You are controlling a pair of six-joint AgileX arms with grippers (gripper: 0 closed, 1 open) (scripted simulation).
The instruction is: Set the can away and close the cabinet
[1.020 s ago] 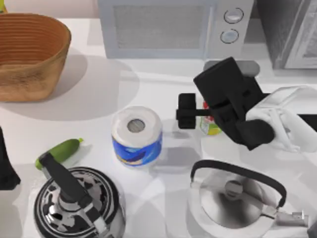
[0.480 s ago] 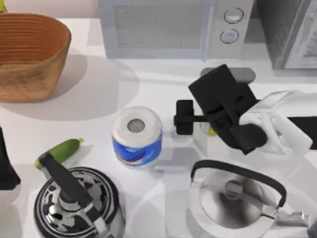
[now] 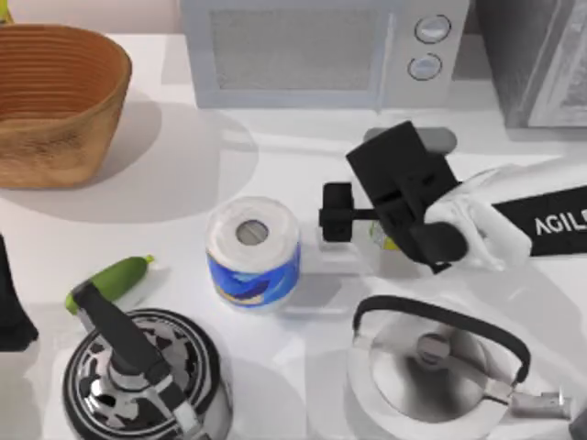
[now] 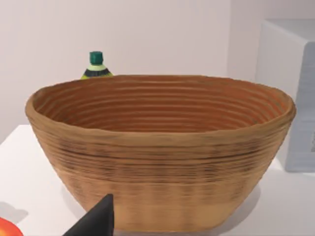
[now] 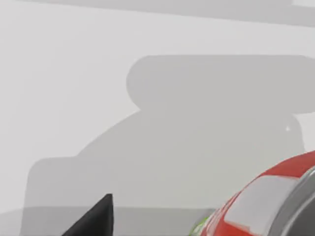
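The can (image 3: 377,237) stands right of the table's middle, mostly hidden under my right gripper (image 3: 371,218); only a yellow-green sliver shows from above. The gripper is open. Its one visible finger (image 3: 337,213) stands a gap to the left of the can. In the right wrist view the can's red side and silver top (image 5: 268,199) sit close by, with one dark fingertip (image 5: 96,219) apart from it. The grey cabinet (image 3: 527,64) is at the back right corner. My left gripper is parked at the left edge (image 3: 9,307), its fingertip (image 4: 96,221) facing the basket.
A blue-and-white paper roll (image 3: 253,249) stands left of the can. A microwave (image 3: 312,46) is at the back and a wicker basket (image 3: 55,101) at the back left. A cucumber (image 3: 110,280), a patterned kettle (image 3: 138,376) and a white kettle (image 3: 431,367) line the front.
My right gripper has shifted left and toward the front over the can, covering more of it. The left arm has not moved.
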